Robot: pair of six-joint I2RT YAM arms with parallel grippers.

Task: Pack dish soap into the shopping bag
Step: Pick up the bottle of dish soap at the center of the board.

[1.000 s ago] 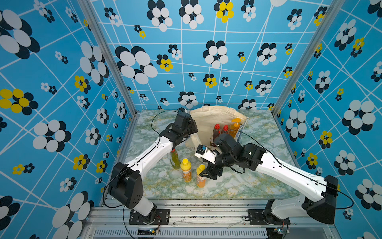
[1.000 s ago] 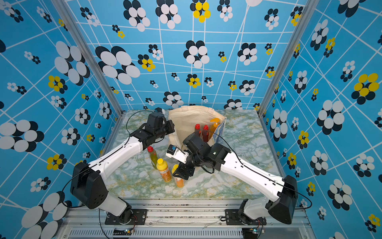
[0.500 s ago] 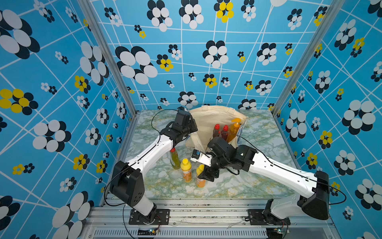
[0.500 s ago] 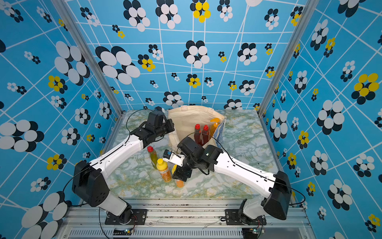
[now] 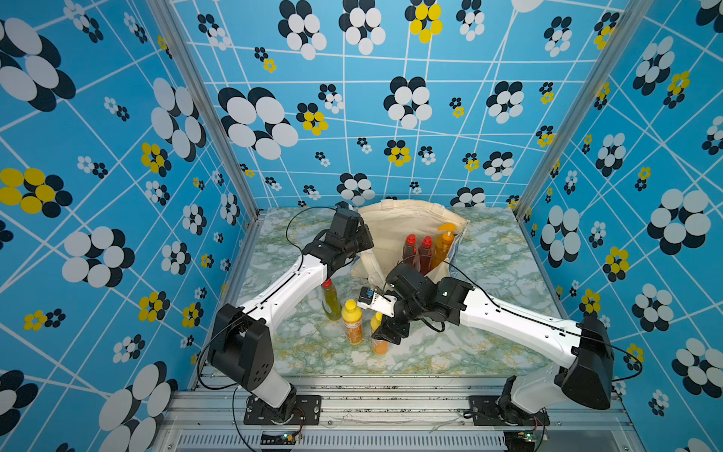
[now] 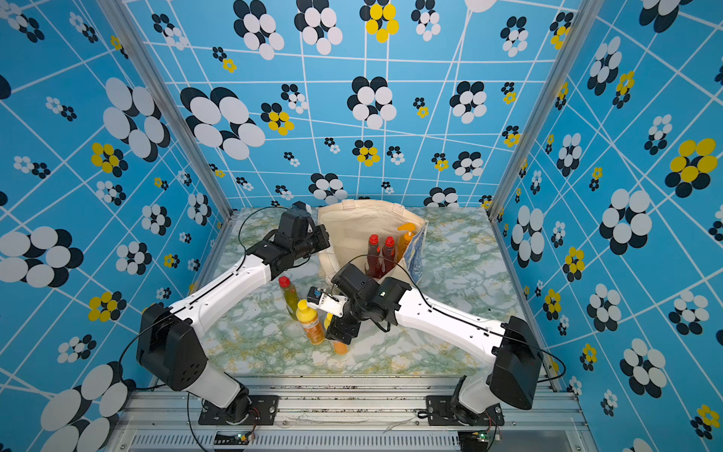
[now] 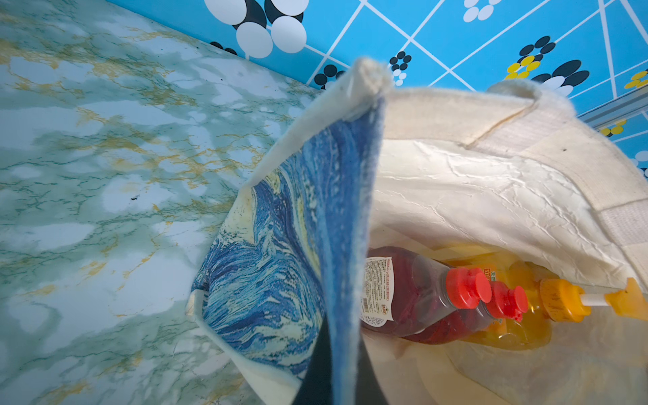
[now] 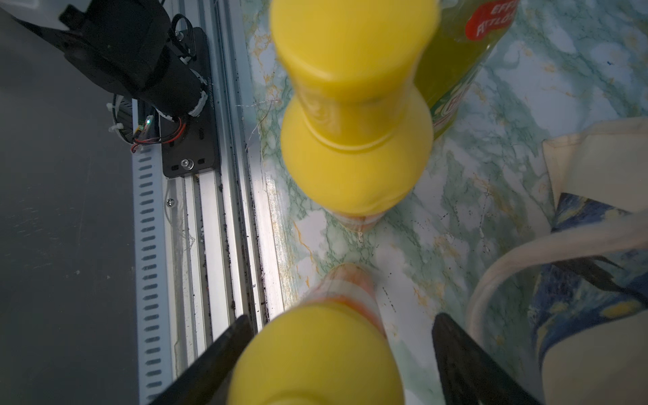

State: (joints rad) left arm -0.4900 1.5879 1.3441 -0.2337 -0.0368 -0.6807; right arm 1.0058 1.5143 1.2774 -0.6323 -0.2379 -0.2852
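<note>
The cream shopping bag (image 5: 395, 223) stands open at the back of the marble table, and my left gripper (image 7: 345, 336) is shut on its blue-printed rim (image 7: 350, 210). Inside lean two red-capped dark red bottles (image 7: 403, 291) and the orange pump bottle (image 7: 561, 298). Three dish soap bottles stand in front: an olive-green one (image 5: 331, 299) and two yellow-capped orange ones (image 5: 351, 321). My right gripper (image 8: 340, 317) is open, with its fingers (image 8: 224, 350) on either side of the nearer yellow cap (image 8: 315, 357). A gap shows on one side.
The bag's loop handle (image 8: 508, 263) hangs in the air right beside my right gripper. The aluminium front rail (image 5: 352, 395) and the left arm's base (image 8: 140, 52) are in front of the bottles. Blue flowered walls close in three sides.
My right arm has swung left and down, bringing its open fingers over the nearer yellow-capped bottle. The left arm still holds the bag's rim in the same place.
</note>
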